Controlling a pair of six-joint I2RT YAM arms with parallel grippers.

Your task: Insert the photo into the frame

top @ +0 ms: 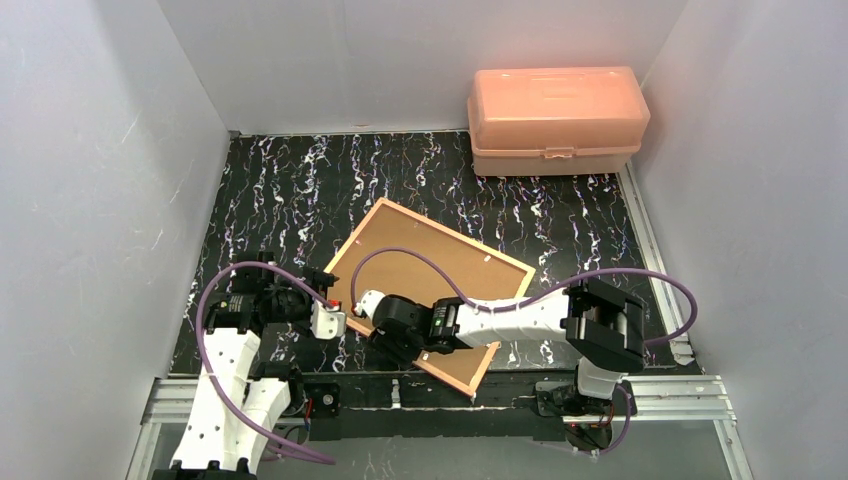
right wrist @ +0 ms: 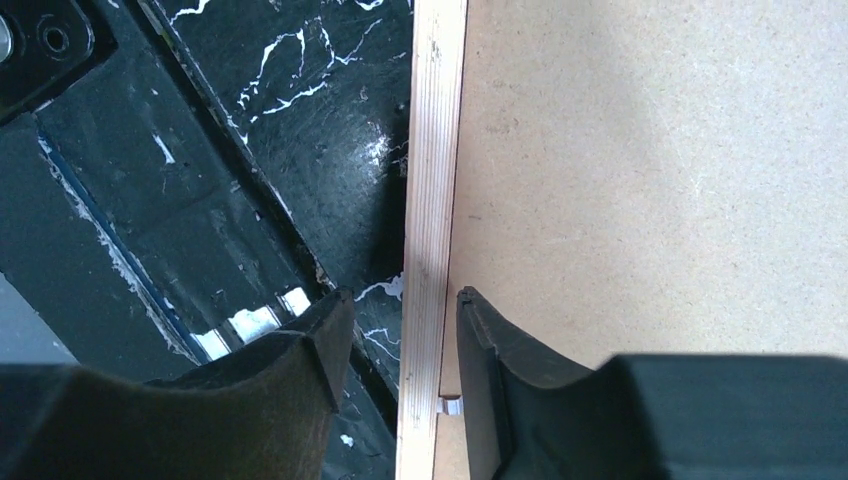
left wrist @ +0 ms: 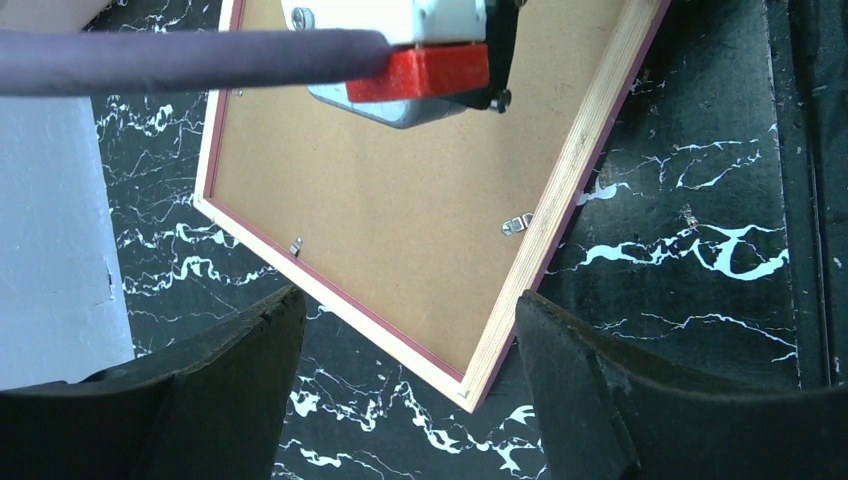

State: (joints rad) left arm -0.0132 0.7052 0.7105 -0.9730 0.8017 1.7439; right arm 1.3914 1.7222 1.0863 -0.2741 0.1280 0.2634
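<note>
Frame (right wrist: pixel 430 150): back-up on table (left wrist: pixel 700 150), photo unseen.
Right hand (right wrist: pixel 402 300): open, astride its rim.
Left hand (left wrist: pixel 410 300): open over a corner.
Risk: I fear a skewed pinch skids it.

White arms (top: pixel 228 385), black joints (top: pixel 603 322), purple cables (left wrist: pixel 180 60), black fingers (left wrist: pixel 215 400).

I am seeing a black, white-veined counter (top: pixel 300 190) carrying everything, the frame (top: pixel 440 262) lying flat on it, tan back facing up, sitting askew, near corner reaching the front edge, a peach plastic box (top: pixel 556 120) sitting in the far right corner
</note>
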